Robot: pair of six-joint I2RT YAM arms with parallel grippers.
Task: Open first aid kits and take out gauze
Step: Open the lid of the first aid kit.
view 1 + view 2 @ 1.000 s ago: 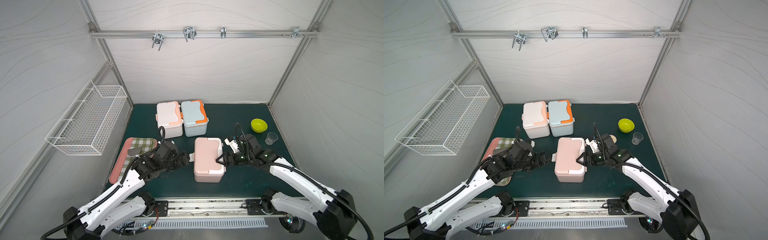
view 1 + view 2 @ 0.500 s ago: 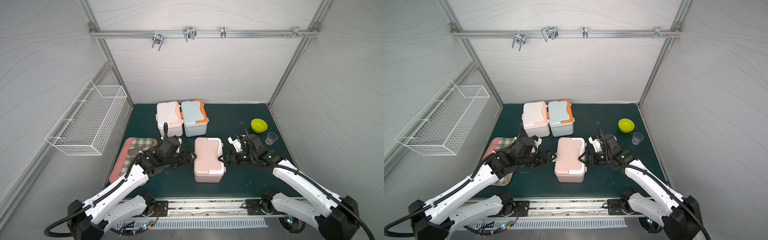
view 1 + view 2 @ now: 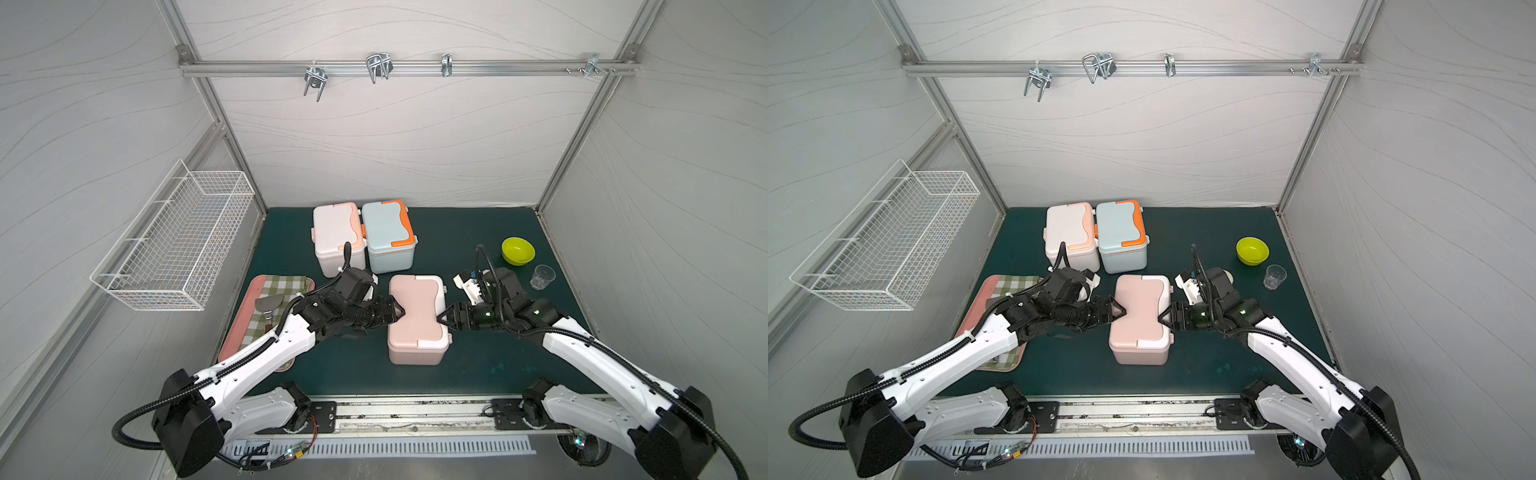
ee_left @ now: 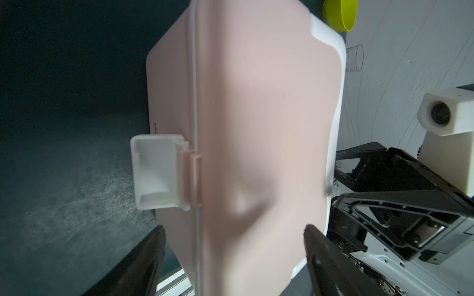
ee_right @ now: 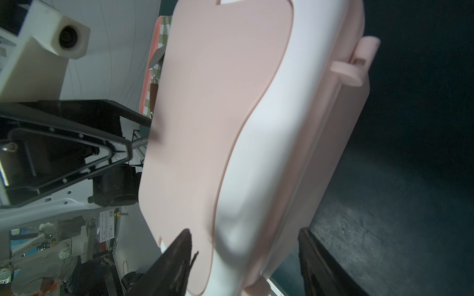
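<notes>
Straddling the rim of the dusty pink rounded plastic box with white trim (image 3: 415, 320), the left claw (image 3: 400, 309) lies turned on its side, jaws spread: one finger (image 4: 145, 265) low beside the wall, the other above the lid. That box sits straight ahead of it, lid down, long axis running crosswise to the claw's reach. Its white plastic clasp (image 4: 156, 171) hangs on this facing wall, just beside the fingers, and looks unlatched. Opposite, the right claw (image 3: 440, 320), jaws likewise apart, brackets the long side carrying the pink hinge tabs (image 5: 359, 61). Raising the lid looks like the left claw's job. No gauze shows; whether either claw presses the plastic yet is unclear.
</notes>
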